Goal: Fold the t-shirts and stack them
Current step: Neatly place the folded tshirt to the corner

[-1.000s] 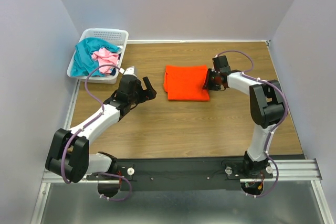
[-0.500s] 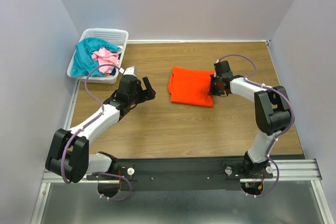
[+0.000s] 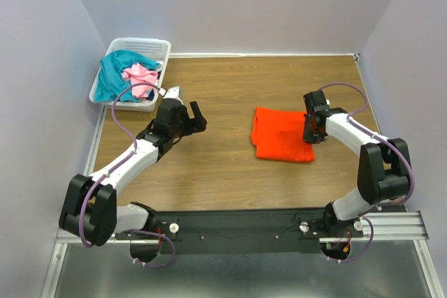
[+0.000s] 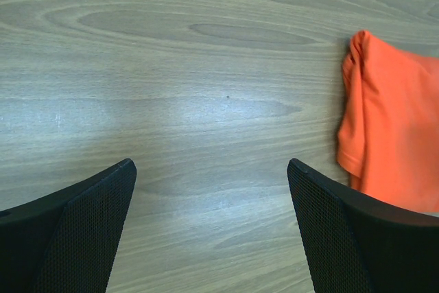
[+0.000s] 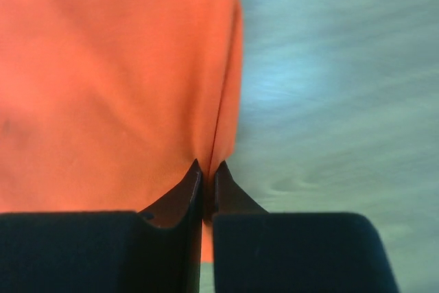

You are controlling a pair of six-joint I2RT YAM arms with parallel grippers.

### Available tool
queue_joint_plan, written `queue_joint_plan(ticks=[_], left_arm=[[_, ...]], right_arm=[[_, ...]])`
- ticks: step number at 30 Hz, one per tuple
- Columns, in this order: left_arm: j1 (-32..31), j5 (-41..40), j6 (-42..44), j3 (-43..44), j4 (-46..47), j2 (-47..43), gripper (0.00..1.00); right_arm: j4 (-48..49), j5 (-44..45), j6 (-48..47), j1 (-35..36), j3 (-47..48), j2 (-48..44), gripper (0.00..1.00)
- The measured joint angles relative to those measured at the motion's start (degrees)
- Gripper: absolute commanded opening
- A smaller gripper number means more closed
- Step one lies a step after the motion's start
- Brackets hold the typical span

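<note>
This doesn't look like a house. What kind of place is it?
Likely a robot test booth: plain lilac walls boxing in a wood-grain table, and two black-and-white robot arms bolted to a metal rail.

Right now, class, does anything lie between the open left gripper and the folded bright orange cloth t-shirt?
Nothing visible: only bare wooden table separates the left gripper from the bright orange t-shirt.

Left black-and-white arm (image 3: 133,160): reaches forward and inward, held low. Left gripper (image 3: 185,106): jaws spread wide, nothing between them. Right arm (image 3: 364,143): elbow bent outward, wrist pointing left. Right gripper (image 5: 207,168): jaws almost together, pinching the edge of the folded bright orange cloth t-shirt (image 5: 103,73).
</note>
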Motion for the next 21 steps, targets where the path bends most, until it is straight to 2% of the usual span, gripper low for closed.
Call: queue_joint_plan(ticks=[9, 18, 21], left_arm=[[0.0, 0.04, 1.44, 0.55, 0.0, -0.02, 0.98], [0.02, 0.02, 2.69, 1.49, -0.02, -0.04, 0.98], [0.28, 0.0, 3.04, 1.49, -0.04, -0.02, 0.98]], right_arm=[[-7.69, 12.33, -2.34, -7.15, 1.31, 2.58, 0.01], [-9.29, 24.3, -9.46, -16.83, 6.69, 6.93, 0.02], [-9.09, 25.77, -11.43, -19.98, 8.66, 9.73, 0.05]])
